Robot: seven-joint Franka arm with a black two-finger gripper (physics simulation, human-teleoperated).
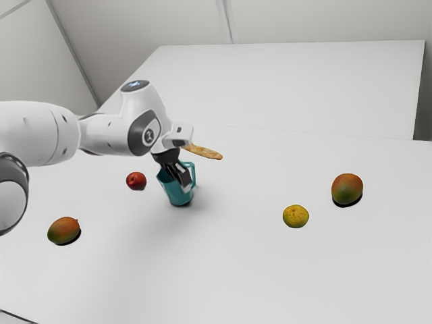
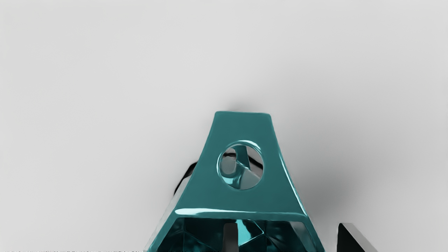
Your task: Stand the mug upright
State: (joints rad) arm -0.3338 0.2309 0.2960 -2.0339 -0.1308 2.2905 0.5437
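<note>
The teal mug (image 1: pixel 175 193) stands on its narrow end in the exterior view, its mouth up and leaning toward that view's left, with the handle on the right. My gripper (image 1: pixel 183 177) is down at its mouth, partly covering the rim. In the wrist view the mug (image 2: pixel 241 201) shows a tapering side with a round hole. There my gripper (image 2: pixel 287 227) is open: one finger reaches into the mug's mouth, the other is outside, apart from the wall. The mug's wall lies between them.
On the white table (image 1: pixel 223 270), a red apple (image 1: pixel 136 181) is close to the mug and a bread piece (image 1: pixel 205 152) lies behind it. One mango (image 1: pixel 63 230) is at the exterior view's left; a yellow citrus fruit (image 1: pixel 295 216) and another mango (image 1: pixel 347 188) are at its right.
</note>
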